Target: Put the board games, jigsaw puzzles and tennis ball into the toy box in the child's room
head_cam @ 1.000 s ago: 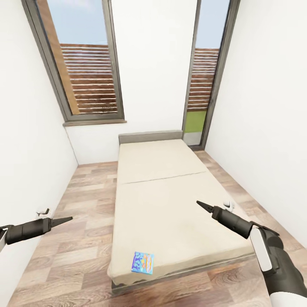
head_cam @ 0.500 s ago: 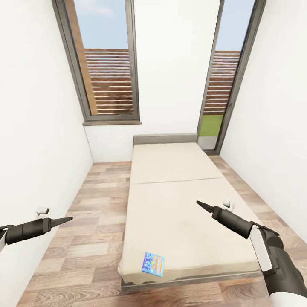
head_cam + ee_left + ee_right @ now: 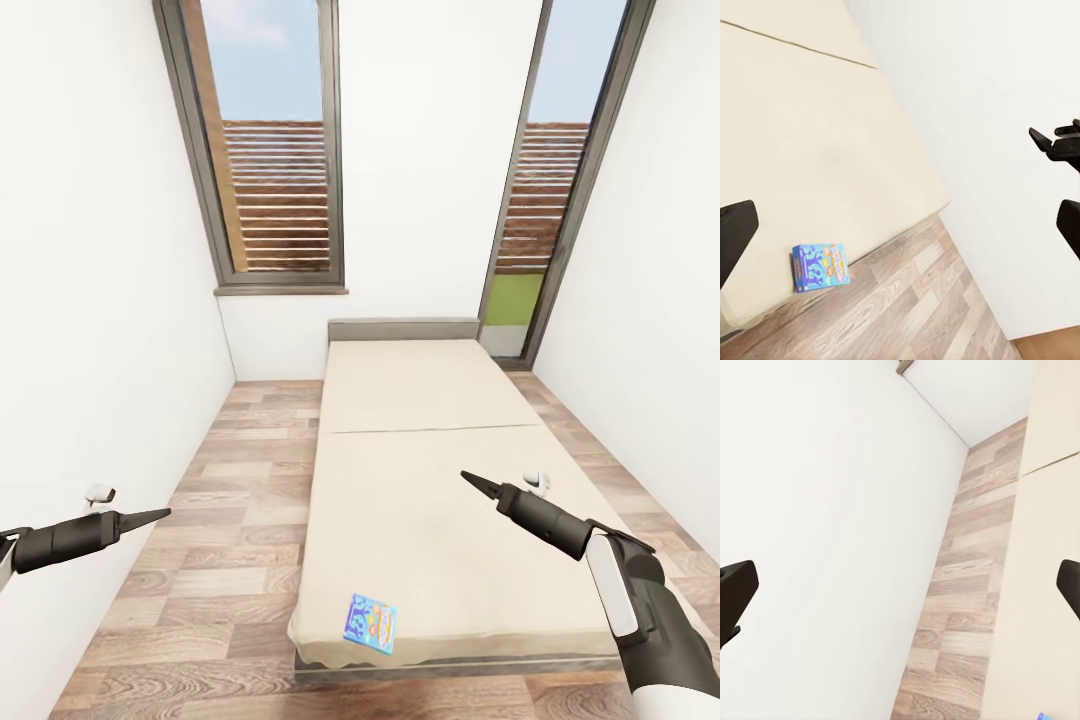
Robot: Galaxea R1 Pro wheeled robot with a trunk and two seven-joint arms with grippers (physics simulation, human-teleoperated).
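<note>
The bed (image 3: pixel 420 420) with its beige mattress and low grey headboard runs away from me in the middle of the head view. One small blue board game (image 3: pixel 372 620) lies flat near the foot corner closest to me, also seen as the blue box (image 3: pixel 820 266) by the mattress edge. My left gripper (image 3: pixel 150 517) hovers over the wood floor left of the bed, open and empty. My right gripper (image 3: pixel 470 479) hangs above the mattress, up and to the right of the blue box, open and empty. The toy box, table, jigsaw puzzles and tennis ball are out of view.
White walls close in on both sides. A strip of wood-plank floor (image 3: pixel 240 470) runs between the left wall and the bed. Tall dark-framed windows (image 3: pixel 275 150) stand behind the headboard, with a narrower floor strip at the bed's right.
The whole picture has shifted, so the camera has moved: the bed and blue box now sit further right in view. Both arms hold the same pose.
</note>
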